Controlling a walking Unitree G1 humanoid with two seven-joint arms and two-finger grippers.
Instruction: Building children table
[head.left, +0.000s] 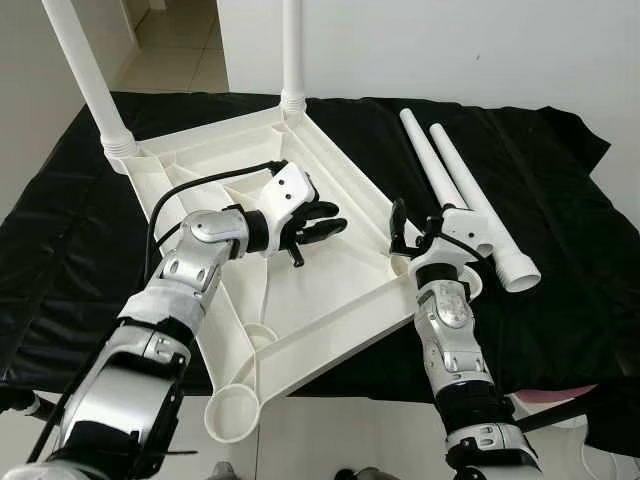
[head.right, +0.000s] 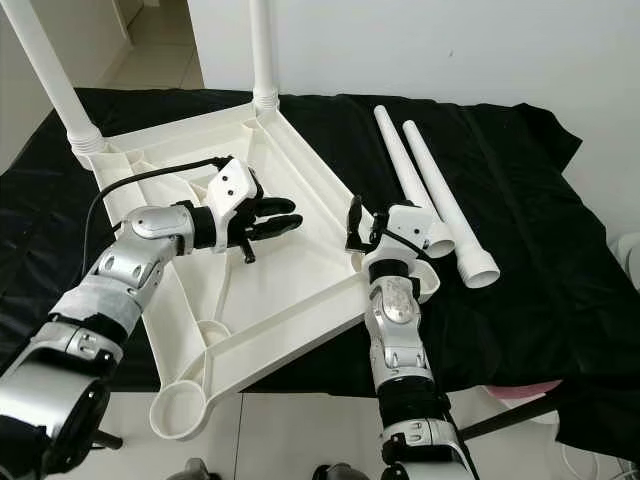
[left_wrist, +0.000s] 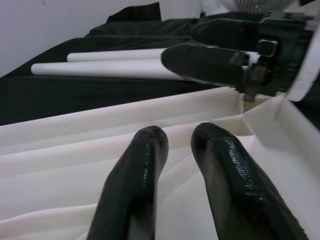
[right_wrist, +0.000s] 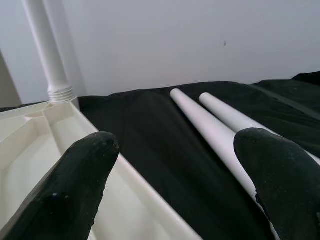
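A white plastic tabletop (head.left: 330, 290) lies upside down on a black cloth (head.left: 560, 200). Two white legs stand screwed into its far corners, one at the far left (head.left: 85, 75) and one at the back (head.left: 293, 50). Two loose legs (head.left: 440, 170) (head.left: 480, 195) lie side by side on the cloth to the right. My left gripper (head.left: 325, 222) hovers over the ribbed underside, fingers slightly apart and holding nothing. At the tabletop's right corner my right gripper (head.left: 420, 225) stands open, one finger (right_wrist: 75, 185) over the tabletop rim, the other (right_wrist: 282, 170) over the loose legs.
An empty round leg socket (head.left: 232, 412) sticks out past the table's front edge. The cloth drops off at the front and on both sides. A white wall (head.left: 450, 50) stands behind, with a tiled doorway (head.left: 180, 50) at the far left. Something pink (head.left: 560, 395) lies low on the right.
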